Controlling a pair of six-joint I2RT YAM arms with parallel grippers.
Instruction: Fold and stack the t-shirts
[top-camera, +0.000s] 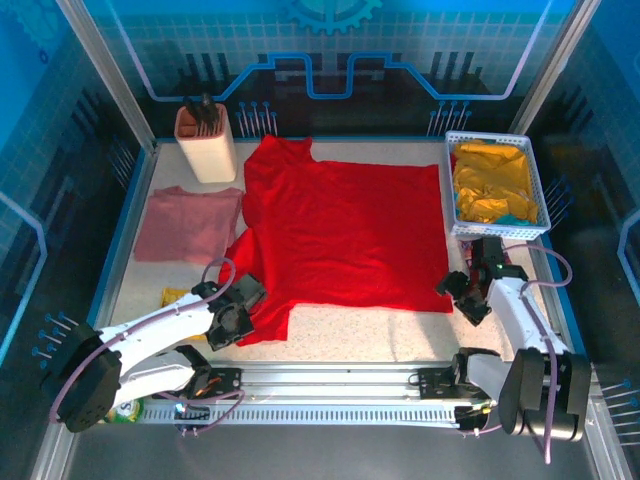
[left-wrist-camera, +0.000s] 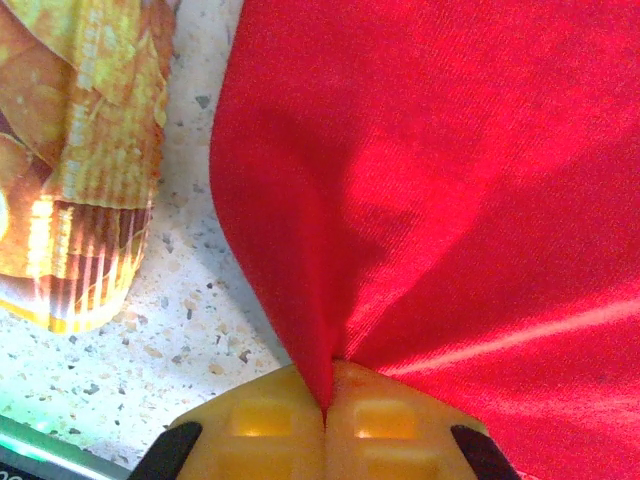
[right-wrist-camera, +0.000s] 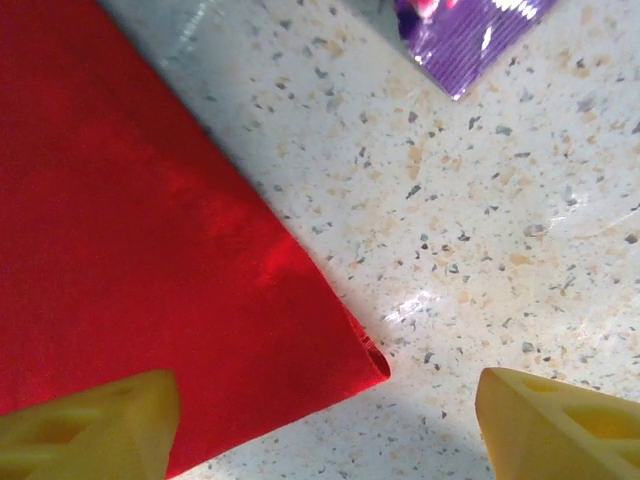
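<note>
Left gripper (left-wrist-camera: 325, 425) pinched tight on red t-shirt (left-wrist-camera: 450, 180) edge | right gripper (right-wrist-camera: 325, 420) wide open over its corner (holding nothing) | pink t-shirt (top-camera: 188, 225) folded alongside

Lower left in the top view, the left gripper (top-camera: 250, 300) pinches the red t-shirt (top-camera: 340, 235) between closed fingers, while lower right the right gripper (top-camera: 462, 297) holds its fingers spread wide.

A speckled table (top-camera: 380, 335) is seen, with a white plastic basket (top-camera: 487, 136) set at its far right corner and filled with crumpled yellow cloth (top-camera: 490, 185). At the far left a cream holder (top-camera: 207, 145) is stood upright, with dark tools (top-camera: 203, 112) stuck in it. A yellow snack bag (left-wrist-camera: 75, 150) is laid flat near the left edge, and a shiny purple wrapper (right-wrist-camera: 470, 35) is laid on the tabletop.
</note>
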